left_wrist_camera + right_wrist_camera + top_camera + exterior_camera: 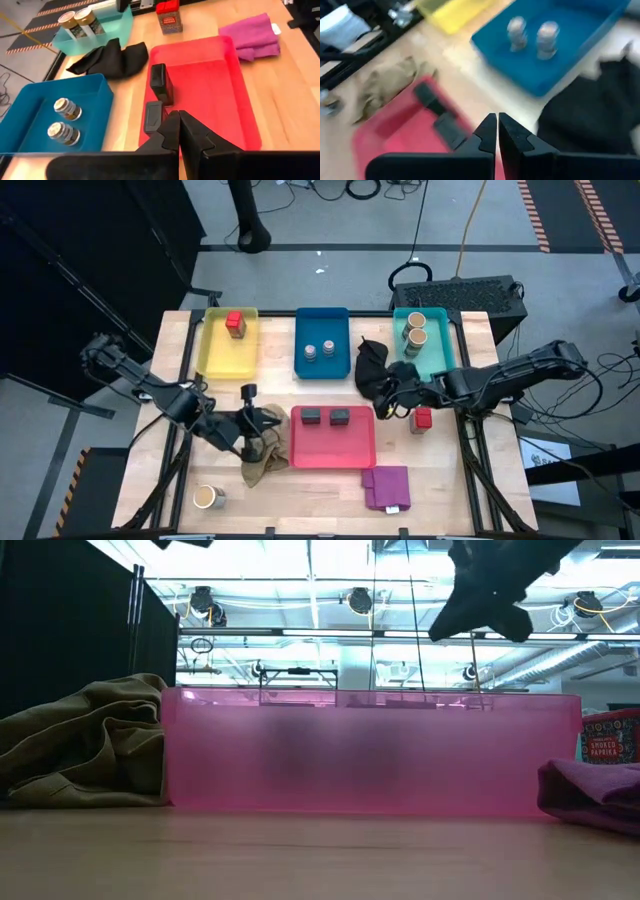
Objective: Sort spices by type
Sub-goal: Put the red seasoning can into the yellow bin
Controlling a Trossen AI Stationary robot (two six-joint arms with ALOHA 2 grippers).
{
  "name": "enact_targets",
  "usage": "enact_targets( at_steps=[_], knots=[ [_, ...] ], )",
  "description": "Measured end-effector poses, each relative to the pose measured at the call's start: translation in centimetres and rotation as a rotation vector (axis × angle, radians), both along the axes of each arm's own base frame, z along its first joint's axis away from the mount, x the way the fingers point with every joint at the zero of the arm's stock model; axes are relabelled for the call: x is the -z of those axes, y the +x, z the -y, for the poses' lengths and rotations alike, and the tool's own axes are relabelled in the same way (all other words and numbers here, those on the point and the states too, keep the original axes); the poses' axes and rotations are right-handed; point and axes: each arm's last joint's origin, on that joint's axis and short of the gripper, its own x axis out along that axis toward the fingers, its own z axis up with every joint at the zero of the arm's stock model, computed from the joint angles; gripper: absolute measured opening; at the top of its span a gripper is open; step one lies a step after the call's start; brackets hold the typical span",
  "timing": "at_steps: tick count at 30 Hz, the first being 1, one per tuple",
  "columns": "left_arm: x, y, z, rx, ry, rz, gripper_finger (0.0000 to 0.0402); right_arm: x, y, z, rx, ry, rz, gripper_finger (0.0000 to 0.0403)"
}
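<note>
Two dark grey tins (312,416) (340,417) lie in the red tray (333,450). A red-lidded spice jar (235,323) stands in the yellow tray (228,360). A second red-lidded spice jar (421,420) stands on the table right of the red tray. Two silver tins (318,352) sit in the blue tray (322,325) and two tan jars (416,330) in the teal tray (440,350). A third tan jar (208,497) stands at the near left. My left gripper (272,420) (179,131) is shut and empty at the red tray's left edge. My right gripper (384,406) (497,132) is shut and empty beside the black cloth.
A beige cloth (262,457) lies bunched left of the red tray. A black cloth (371,368) lies between the blue and teal trays. A purple cloth (388,487) lies at the near right. Bare table shows at the near middle and near left.
</note>
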Motion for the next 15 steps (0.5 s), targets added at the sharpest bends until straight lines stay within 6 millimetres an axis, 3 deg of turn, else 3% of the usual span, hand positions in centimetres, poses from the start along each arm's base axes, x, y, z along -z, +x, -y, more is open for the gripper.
enact_targets(
  at_steps=[3,8,15],
  knots=[
    [0.2,-0.3,0.2,0.014,0.017,-0.026,0.0006,-0.3,0.3,-0.8,0.01,0.117,-0.046,0.0],
    [0.3,-0.4,0.2,0.033,0.054,-0.043,0.0006,-1.2,-0.4,-2.6,0.083,0.31,-0.345,0.0],
    [0.2,-0.4,0.1,0.045,0.152,-0.033,0.0006,-4.8,-2.5,-4.3,0.193,0.443,-0.757,0.0]
  ],
)
